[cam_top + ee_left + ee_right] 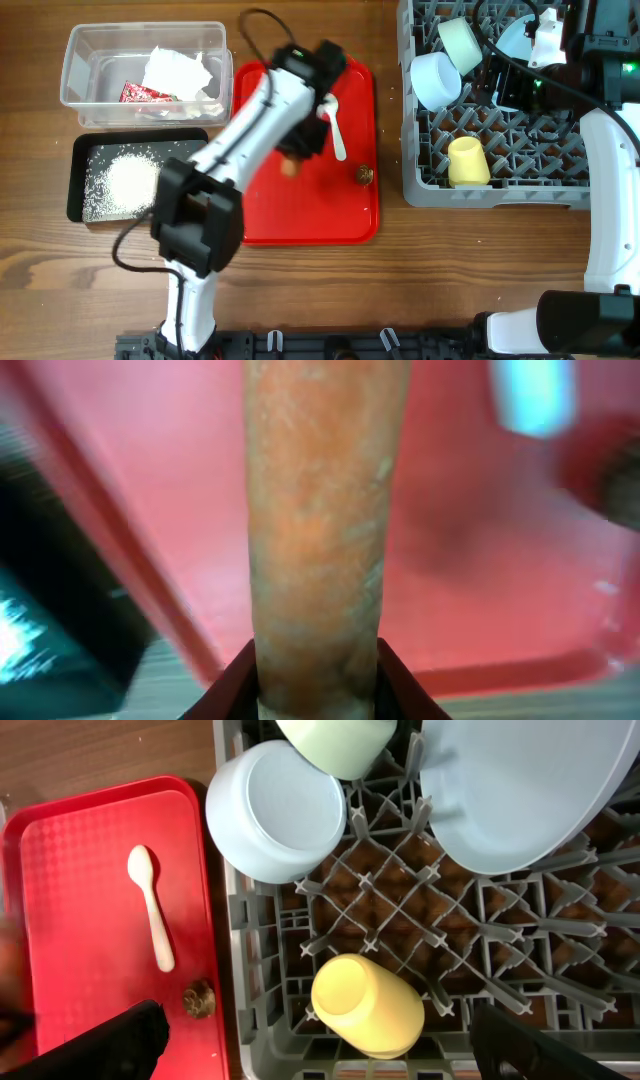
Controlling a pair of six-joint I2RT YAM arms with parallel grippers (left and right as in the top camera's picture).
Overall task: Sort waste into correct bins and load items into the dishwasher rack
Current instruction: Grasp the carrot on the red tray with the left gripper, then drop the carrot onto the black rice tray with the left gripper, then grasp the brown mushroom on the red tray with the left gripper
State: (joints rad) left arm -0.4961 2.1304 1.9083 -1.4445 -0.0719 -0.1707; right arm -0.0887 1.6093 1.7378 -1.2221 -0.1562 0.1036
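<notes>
My left gripper (297, 150) is over the red tray (345, 215) and shut on the orange carrot piece (290, 167). The carrot fills the left wrist view (318, 510) between the jaws (318, 685). The white spoon (335, 125) and the small brown lump (363, 175) lie on the tray. My right gripper (320, 1050) is open and empty above the grey rack (500, 190). The rack holds a green bowl (460, 40), a blue bowl (435, 80), a yellow cup (465, 160) and a plate (515, 40). The right wrist view shows the cup (365, 1005), spoon (150, 915) and lump (198, 999).
The clear tub (80, 95) at the back left holds crumpled tissue (178, 72) and a red wrapper (143, 93). The black tray (78, 205) in front of it holds white rice (130, 180). My left arm crosses the red tray's left side.
</notes>
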